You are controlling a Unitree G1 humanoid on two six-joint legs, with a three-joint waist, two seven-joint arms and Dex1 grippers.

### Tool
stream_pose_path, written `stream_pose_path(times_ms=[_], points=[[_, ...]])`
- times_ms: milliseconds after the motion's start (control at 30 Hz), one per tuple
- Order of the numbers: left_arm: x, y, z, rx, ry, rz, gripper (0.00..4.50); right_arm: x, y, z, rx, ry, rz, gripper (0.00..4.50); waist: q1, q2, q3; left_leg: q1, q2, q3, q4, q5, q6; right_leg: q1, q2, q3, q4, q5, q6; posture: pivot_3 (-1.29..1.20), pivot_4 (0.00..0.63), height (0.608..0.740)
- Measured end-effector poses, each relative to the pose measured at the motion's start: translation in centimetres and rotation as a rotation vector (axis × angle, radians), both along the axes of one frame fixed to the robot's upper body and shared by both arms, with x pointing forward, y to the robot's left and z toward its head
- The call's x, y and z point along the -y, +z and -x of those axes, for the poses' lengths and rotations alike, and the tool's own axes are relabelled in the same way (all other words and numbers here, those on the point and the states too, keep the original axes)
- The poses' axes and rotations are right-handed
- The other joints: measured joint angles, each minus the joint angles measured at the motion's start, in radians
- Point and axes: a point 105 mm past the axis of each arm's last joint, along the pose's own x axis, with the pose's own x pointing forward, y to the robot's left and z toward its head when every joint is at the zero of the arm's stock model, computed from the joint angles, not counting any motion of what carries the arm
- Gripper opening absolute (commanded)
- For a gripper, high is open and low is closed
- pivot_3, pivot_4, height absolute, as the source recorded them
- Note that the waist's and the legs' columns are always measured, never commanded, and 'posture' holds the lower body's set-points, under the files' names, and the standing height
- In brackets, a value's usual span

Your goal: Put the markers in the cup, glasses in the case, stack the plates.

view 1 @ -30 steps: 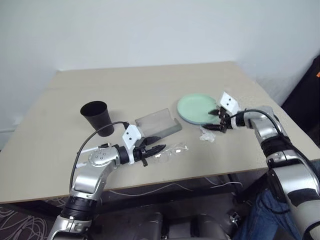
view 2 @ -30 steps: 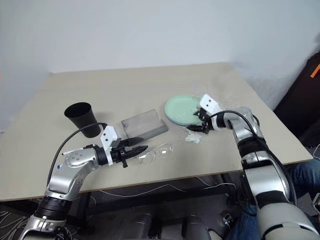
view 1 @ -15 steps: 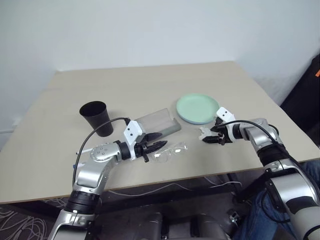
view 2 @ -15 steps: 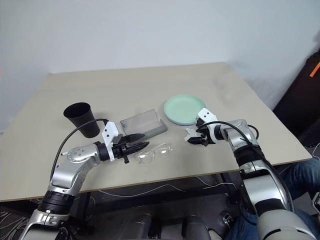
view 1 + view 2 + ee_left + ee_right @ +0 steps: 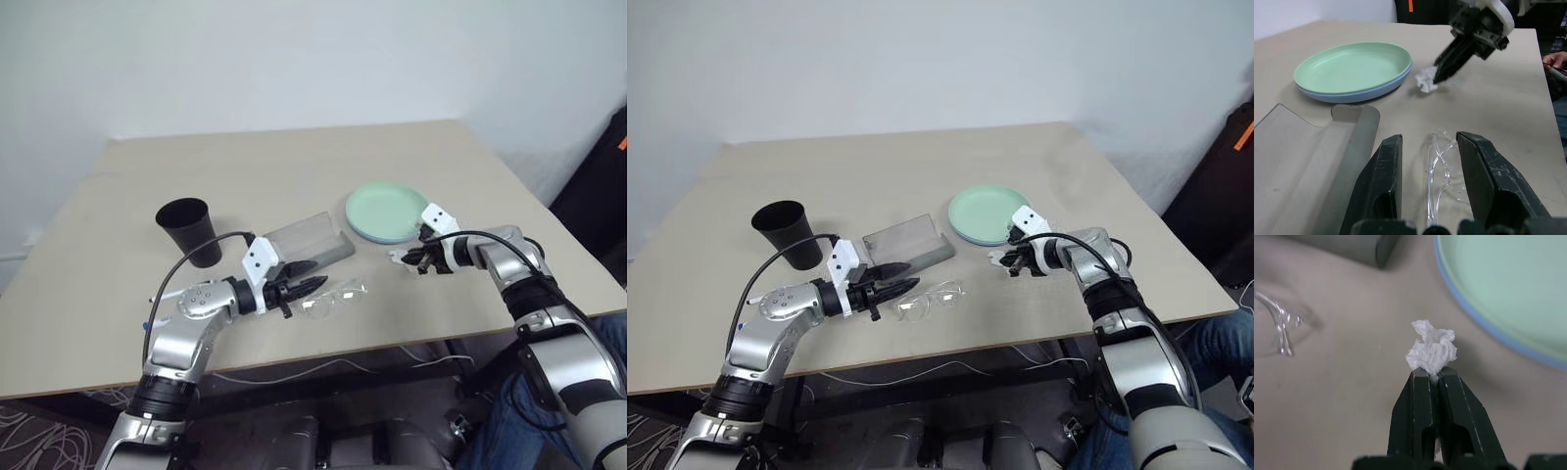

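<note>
Two black fingers of the left gripper [image 5: 1427,161] stand apart around the glasses [image 5: 1442,169] on the table [image 5: 274,176]. Farther off, the right gripper [image 5: 1431,374] pinches a crumpled white scrap [image 5: 1431,350] beside the stacked plates [image 5: 387,212].

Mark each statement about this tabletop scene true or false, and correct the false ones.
1. The mint green round plate sits on top of the light blue plate. True.
2. The right gripper is shut on the small crumpled white scrap. True.
3. The clear-framed glasses lie inside the grey hinged case. False: they lie on the table in front of the open case, between the fingers of the left gripper.
4. The black tapered plastic cup lies tipped on its side. False: it stands upright.
5. The left gripper is shut on the glasses. False: its fingers stand apart on either side of them.
</note>
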Motion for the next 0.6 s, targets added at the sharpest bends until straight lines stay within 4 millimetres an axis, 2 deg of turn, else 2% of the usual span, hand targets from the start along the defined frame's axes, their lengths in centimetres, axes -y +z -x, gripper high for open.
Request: stream_pose_path(times_ms=[133,200,267,333,367,467,600], points=[[-0.1,0.0,0.0,0.000,0.003,-0.003,1.75,-0.5,3.7,-2.5,0.153,-0.061,-0.030,0.01,-0.002,0.000,0.000,0.000,0.000,0.001,0.000,0.000,0.000,-0.001,0.000,0.000,0.000,0.001,0.000,0.00,0.000,0.721],[-0.1,0.0,0.0,0.001,0.005,-0.004,1.75,-0.8,4.7,-3.7,0.212,-0.104,-0.041,0.01,-0.001,0.000,0.000,0.000,0.001,0.001,0.000,0.000,0.000,-0.001,0.001,0.000,0.000,0.002,0.000,0.00,0.000,0.721],[-0.1,0.0,0.0,0.002,0.005,-0.005,1.75,-0.9,4.8,-4.4,0.239,-0.140,-0.043,0.01,-0.001,0.000,0.000,0.000,0.001,0.002,-0.001,0.000,0.000,-0.001,0.001,0.000,0.000,0.002,-0.001,0.00,0.000,0.721],[-0.2,0.0,0.0,0.003,0.006,-0.006,1.75,-1.3,3.9,-4.8,0.240,-0.180,-0.039,0.01,0.000,0.000,0.000,0.000,0.001,0.003,-0.001,0.000,0.000,-0.001,0.000,0.000,0.000,0.002,-0.001,0.00,0.000,0.721],[-0.2,0.0,0.0,0.003,0.007,-0.007,1.75,-1.5,3.3,-4.9,0.231,-0.194,-0.040,0.50,0.000,0.000,0.000,0.000,0.001,0.004,-0.001,0.000,0.000,-0.001,0.000,0.000,0.000,0.002,-0.001,0.00,0.000,0.721],[-0.2,-0.1,0.0,0.005,0.011,-0.010,1.75,-1.2,1.8,-4.8,0.192,-0.230,-0.050,1.35,0.000,0.000,0.000,0.000,0.001,0.007,-0.001,0.000,0.000,-0.001,0.000,0.000,0.000,0.002,0.000,0.00,0.000,0.721],[-0.4,-0.2,0.0,0.001,0.021,-0.013,1.75,-1.0,2.3,-5.1,0.216,-0.243,-0.071,2.77,-0.003,0.000,0.000,0.000,0.002,0.010,-0.001,0.000,0.001,0.000,0.001,0.001,0.000,0.002,0.001,0.00,0.000,0.721]])
